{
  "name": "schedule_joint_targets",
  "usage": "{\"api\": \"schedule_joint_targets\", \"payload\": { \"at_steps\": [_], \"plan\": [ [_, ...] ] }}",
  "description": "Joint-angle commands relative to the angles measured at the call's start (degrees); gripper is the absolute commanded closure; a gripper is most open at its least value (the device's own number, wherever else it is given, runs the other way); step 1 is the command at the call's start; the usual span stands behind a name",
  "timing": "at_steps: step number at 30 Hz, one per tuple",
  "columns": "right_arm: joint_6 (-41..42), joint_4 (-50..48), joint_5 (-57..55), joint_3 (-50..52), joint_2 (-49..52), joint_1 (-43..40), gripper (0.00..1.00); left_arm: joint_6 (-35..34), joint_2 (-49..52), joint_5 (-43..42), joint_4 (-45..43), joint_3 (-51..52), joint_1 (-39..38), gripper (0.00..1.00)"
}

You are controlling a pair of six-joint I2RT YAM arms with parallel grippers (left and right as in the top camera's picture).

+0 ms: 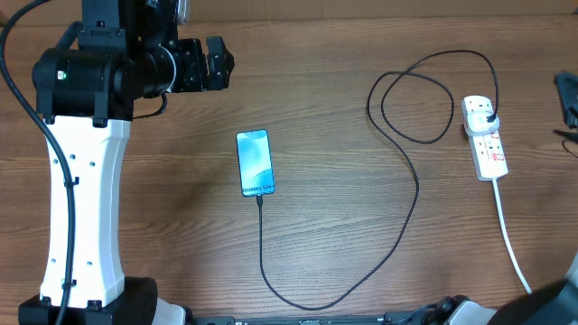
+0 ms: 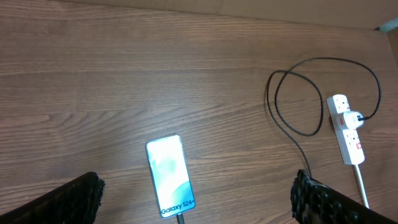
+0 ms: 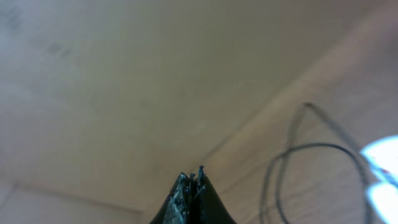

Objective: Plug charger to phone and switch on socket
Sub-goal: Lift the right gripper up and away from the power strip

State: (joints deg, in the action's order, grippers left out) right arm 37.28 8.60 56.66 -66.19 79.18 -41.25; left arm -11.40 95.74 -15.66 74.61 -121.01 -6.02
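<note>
Left gripper (image 1: 217,61): jaws spread wide, nothing in them, hovering well apart from everything, up and left of the phone.

Phone (image 1: 256,162): flat on the table (image 1: 316,90), screen lit. The connector tip (image 1: 259,198) sits at its lower end and looks seated, though I can't confirm full depth.

Charger (image 1: 417,188): the cable runs down from the phone, sweeps right, then loops loosely beside the socket. If I reach through that loop I could snag it and pull the tip out of the phone.

Socket (image 1: 485,140): plug in the second outlet from the top. The red switches are too small to read as on or off. The strip lies loose, so a slanted push could skid it, or I might press the wrong switch.

Right gripper (image 3: 193,179): pinched closed on nothing. A narrow tip could slip off a small rocker.
</note>
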Motion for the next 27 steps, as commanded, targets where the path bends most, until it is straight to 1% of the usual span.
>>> {"api": "schedule_joint_targets", "payload": {
  "at_steps": [1, 5, 8, 11, 15, 16, 18, 19, 21, 24, 25, 27],
  "plan": [
    [-1.36, -0.11, -2.16, -0.33, -7.15, 3.87, 0.96, 0.68, -0.24, -0.46, -0.02, -0.59, 0.00, 0.00],
    [-1.86, 1.95, -7.02, -0.44, -13.07, 8.59, 0.96, 0.68, -0.24, -0.46, -0.02, -0.59, 0.00, 0.00],
    [-4.74, 6.75, -6.97, -2.54, -13.40, 11.63, 0.96, 0.70, -0.24, -0.46, -0.02, -0.59, 0.00, 0.00],
    [-9.25, 13.46, -12.22, -4.66, -14.03, 15.52, 0.96, 0.70, -0.24, -0.46, -0.02, -0.59, 0.00, 0.00],
    [-14.40, 20.39, -24.61, -7.06, -16.48, 22.58, 0.96, 0.70, -0.24, -0.46, -0.02, -0.59, 0.00, 0.00],
    [-15.93, 22.21, -30.34, -7.80, -17.75, 26.08, 0.96, 0.68, -0.24, -0.46, -0.02, -0.59, 0.00, 0.00],
    [-17.68, 24.15, -37.20, -8.46, -19.23, 30.67, 0.96, 0.68, -0.24, -0.46, -0.02, -0.59, 0.00, 0.00],
    [-18.62, 25.55, -43.01, -8.63, -20.39, 34.75, 0.96, 0.68, -0.24, -0.46, -0.02, -0.59, 0.00, 0.00],
    [-20.48, 27.34, -49.48, -8.63, -21.44, 39.26, 0.96, 0.68, -0.24, -0.46, -0.02, -0.59, 0.00, 0.00],
    [-25.51, 31.08, -60.74, -8.63, -22.67, 45.57, 0.96, 0.70, -0.24, -0.46, -0.02, -0.59, 0.00, 0.00],
    [-25.81, 32.79, -65.64, -8.63, -23.06, 47.65, 0.96, 0.68, -0.24, -0.46, -0.02, -0.61, 0.00, 0.00],
    [-25.81, 35.54, -71.65, -8.63, -23.71, 50.73, 0.96, 0.70, -0.24, -0.46, -0.02, -0.59, 0.00, 0.00]
  ]
}}
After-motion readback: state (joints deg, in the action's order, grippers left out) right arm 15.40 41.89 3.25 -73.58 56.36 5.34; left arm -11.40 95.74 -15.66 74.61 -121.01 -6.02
